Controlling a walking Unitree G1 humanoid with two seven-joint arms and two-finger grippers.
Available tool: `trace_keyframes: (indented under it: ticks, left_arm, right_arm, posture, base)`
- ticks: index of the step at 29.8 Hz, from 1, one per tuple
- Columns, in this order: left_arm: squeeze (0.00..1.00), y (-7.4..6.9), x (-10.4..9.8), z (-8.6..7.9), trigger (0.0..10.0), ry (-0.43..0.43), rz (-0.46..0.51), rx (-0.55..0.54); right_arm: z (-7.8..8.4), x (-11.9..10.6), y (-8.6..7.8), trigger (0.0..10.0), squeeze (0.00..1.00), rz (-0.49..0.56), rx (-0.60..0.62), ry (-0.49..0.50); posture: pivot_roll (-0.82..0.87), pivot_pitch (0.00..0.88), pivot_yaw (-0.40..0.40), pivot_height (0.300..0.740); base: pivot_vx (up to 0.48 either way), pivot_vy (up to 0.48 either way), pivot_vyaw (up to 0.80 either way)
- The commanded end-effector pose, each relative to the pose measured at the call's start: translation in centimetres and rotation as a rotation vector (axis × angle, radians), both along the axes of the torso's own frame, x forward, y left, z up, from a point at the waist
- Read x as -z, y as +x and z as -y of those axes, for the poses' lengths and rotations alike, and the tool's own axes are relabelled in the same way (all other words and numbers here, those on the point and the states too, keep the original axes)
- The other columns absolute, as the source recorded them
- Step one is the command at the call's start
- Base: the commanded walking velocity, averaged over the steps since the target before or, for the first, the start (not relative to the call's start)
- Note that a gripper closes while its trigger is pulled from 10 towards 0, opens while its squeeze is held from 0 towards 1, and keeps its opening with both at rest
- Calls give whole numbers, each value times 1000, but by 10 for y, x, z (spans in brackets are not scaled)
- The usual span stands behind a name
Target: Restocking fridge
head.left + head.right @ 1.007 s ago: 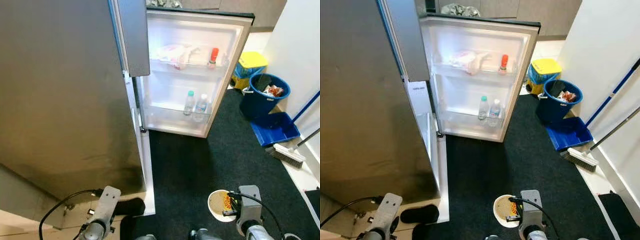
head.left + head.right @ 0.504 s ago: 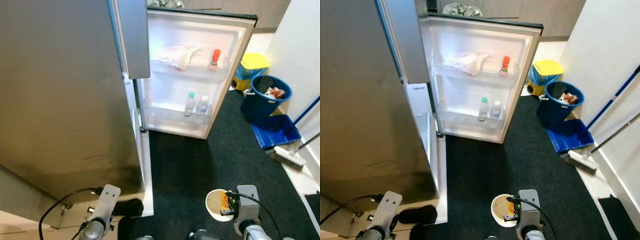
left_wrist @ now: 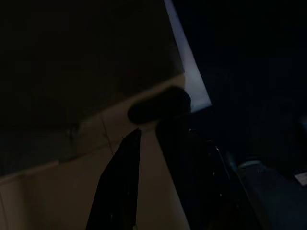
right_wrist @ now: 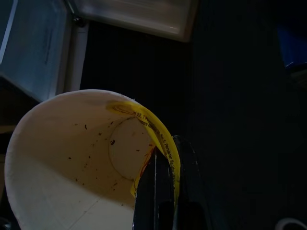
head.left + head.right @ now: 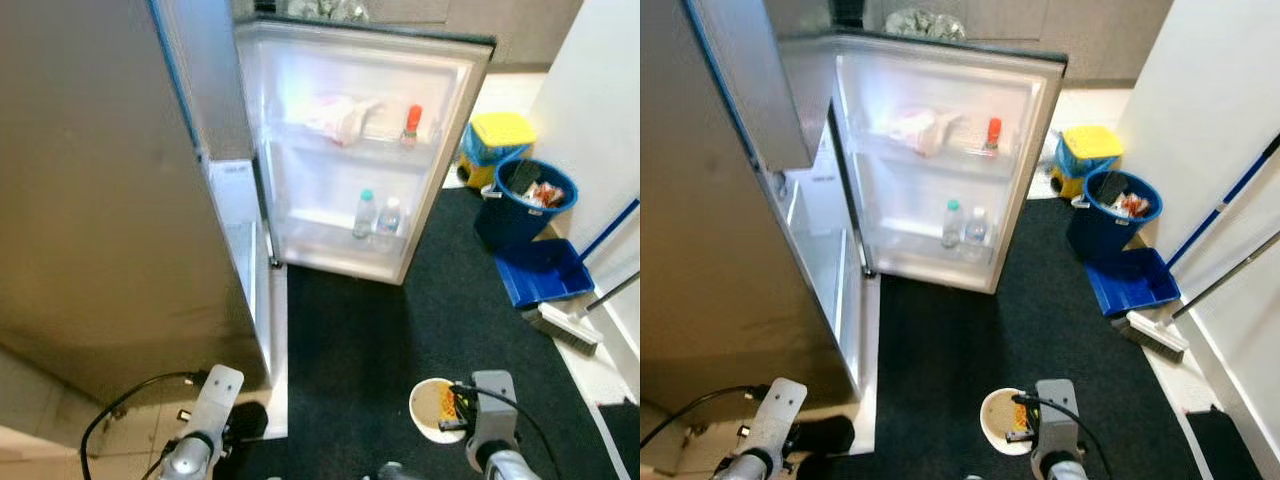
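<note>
A white paper cup [image 4: 72,163] is gripped at its rim by the right gripper [image 4: 165,191], fingers clamped on it, low at the near right above the dark carpet [image 5: 350,340]. The left gripper [image 3: 153,191] is held with fingers apart at the near left. The fridge [image 5: 810,230] stands open at the far side, with bottles [image 5: 375,215] on its door shelf.

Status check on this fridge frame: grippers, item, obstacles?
Right gripper shut on paper cup rim, held low. Left gripper open, idle by the fridge base. Fridge door open, two bottles on its lower shelf. Dark carpet ahead.

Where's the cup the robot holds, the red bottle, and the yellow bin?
cup [image 4: 72,158], right wrist view, inner wall
red bottle [image 5: 412,122], left eye view, body
yellow bin [image 5: 502,130], left eye view, lid
</note>
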State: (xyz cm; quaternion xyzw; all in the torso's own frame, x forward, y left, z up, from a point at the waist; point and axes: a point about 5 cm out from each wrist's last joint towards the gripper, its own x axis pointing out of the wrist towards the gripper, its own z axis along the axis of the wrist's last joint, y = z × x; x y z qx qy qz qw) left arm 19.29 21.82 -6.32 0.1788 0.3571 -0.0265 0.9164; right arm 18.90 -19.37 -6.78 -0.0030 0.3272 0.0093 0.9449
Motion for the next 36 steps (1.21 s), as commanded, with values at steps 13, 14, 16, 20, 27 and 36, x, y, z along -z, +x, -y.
trace_keyframes:
  ticks: [13,14,16,20,27,36]
  left_arm:
    - [0,-3,3,2,10000,5,-15,7]
    - [0,-3,3,2,10000,6,-15,7]
    - [0,-3,3,2,10000,6,-15,7]
    - [0,-4,3,2,10000,8,-16,7]
    - [0,-4,3,1,10000,12,-18,9]
    - [0,-3,3,1,10000,14,-18,10]
  right_arm:
    - [5,1,-3,10000,0,-10,17,-10]
    - [5,1,-3,10000,0,-10,18,-11]
    - [6,1,-3,10000,0,-10,17,-11]
    - [6,1,-3,10000,0,-10,16,-12]
    - [5,1,-4,10000,0,-10,15,-14]
    - [6,1,-3,10000,0,-11,14,-17]
  posture:
    - [-26,101,-11,740]
    - [-26,101,-11,740]
    - [-26,100,-11,740]
    - [-26,99,-10,740]
    - [-26,96,-10,740]
    - [-26,93,-10,740]
  base:
    - [0,-328,0]
    - [0,-319,0]
    - [0,-317,0]
    - [0,-314,0]
    - [0,-307,0]
    - [0,-291,0]
